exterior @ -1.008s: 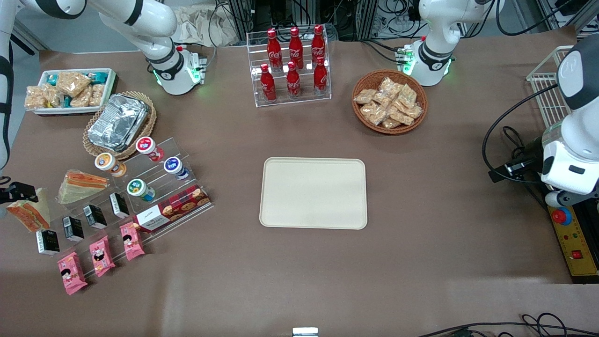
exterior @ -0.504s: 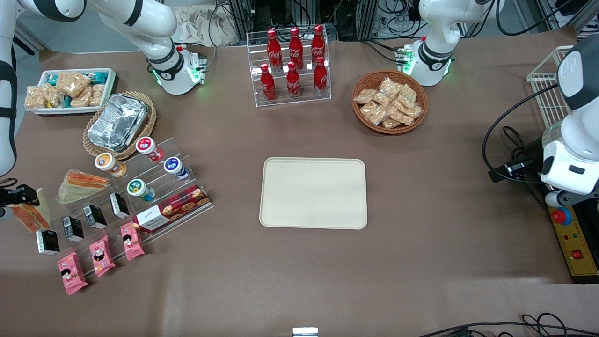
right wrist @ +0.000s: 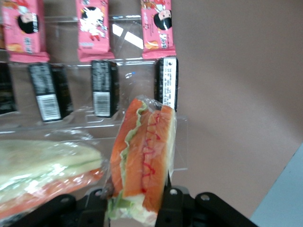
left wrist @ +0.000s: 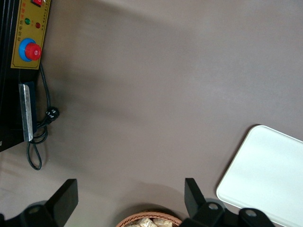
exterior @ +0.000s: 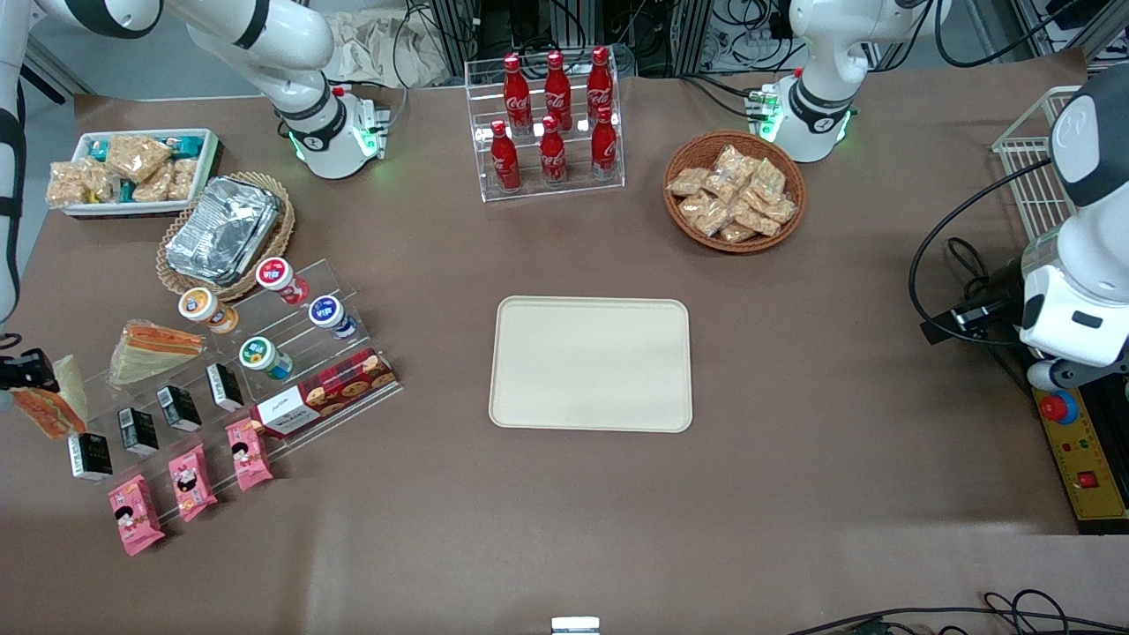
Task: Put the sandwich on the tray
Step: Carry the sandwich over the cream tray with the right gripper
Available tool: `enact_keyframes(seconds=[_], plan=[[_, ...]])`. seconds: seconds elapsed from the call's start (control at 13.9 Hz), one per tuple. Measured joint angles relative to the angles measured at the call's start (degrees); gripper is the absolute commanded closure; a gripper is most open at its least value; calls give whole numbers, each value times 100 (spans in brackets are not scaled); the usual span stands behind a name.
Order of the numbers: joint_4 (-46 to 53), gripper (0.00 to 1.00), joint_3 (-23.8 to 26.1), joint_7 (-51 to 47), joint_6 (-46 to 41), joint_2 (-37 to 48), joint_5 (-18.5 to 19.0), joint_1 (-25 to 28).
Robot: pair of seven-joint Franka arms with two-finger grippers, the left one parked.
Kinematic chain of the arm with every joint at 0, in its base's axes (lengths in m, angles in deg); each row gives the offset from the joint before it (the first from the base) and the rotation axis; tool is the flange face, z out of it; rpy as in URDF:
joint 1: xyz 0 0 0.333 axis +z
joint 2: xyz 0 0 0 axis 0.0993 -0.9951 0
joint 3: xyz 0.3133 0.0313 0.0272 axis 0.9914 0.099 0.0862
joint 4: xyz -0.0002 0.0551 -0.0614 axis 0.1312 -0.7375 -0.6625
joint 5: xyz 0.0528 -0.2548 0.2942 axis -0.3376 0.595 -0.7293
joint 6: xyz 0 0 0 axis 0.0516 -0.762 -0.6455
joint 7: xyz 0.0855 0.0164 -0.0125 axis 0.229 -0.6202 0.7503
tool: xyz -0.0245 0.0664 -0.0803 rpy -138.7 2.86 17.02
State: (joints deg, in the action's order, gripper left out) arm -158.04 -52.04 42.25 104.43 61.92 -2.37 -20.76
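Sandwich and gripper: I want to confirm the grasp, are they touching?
Touching. The right wrist view shows the gripper with its fingers pressed against both sides of the sandwich.

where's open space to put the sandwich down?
The tray is bare, with open brown table all round it. It is crowded at the working arm's end: the acrylic rack, where the gripper holds the sandwich, and the foil basket.

Wrapped sandwich [right wrist: 142,156] between gripper [right wrist: 135,196] fingers [right wrist: 173,196], cream tray [exterior: 591,363] bare
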Motion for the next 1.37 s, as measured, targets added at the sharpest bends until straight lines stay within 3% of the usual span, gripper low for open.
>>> enact_keyframes(seconds=[0.36,0.65,1.08,1.37], plan=[[762,62,164,15,-1145,250,0,450],[881,62,481,11,-1193,548,-1,1151],[871,62,1533,-834,-1254,557,-151,1975],[833,62,1824,-1096,-657,122,-568,2753]])
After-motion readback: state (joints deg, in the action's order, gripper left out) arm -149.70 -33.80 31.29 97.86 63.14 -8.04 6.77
